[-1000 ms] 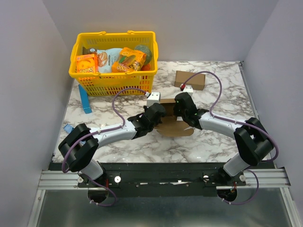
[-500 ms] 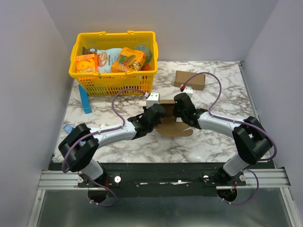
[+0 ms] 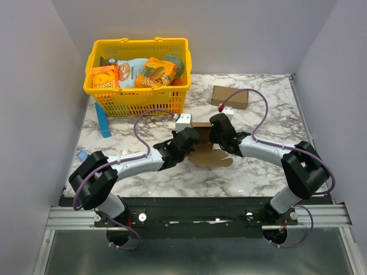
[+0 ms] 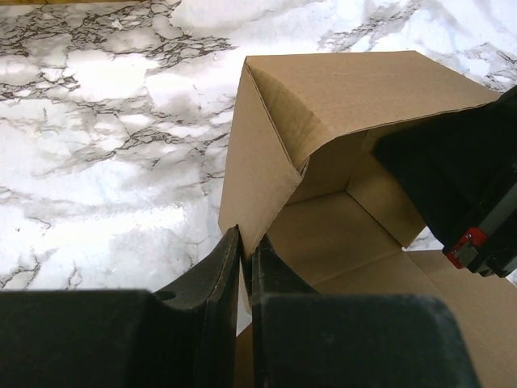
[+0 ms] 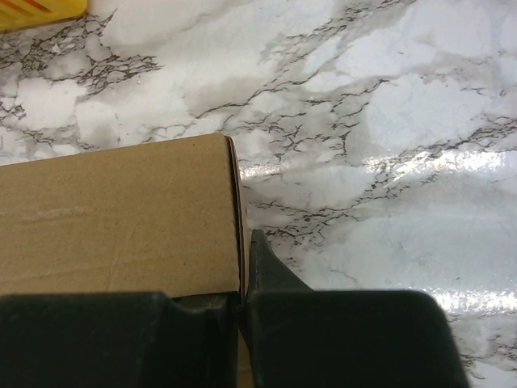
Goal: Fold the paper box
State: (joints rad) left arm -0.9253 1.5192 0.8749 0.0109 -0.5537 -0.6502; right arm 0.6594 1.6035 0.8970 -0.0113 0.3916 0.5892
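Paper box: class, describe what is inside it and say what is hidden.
Inside the paper box only bare brown cardboard walls and floor show. The right gripper has its dark body over one inner corner, so what lies there cannot be seen.

Bright, even overhead light fills all three views, casting only soft shadows. White glare streaks the glossy desk (image 5: 436, 174) in both wrist views, where the near jaws sit dark and slightly blurred.
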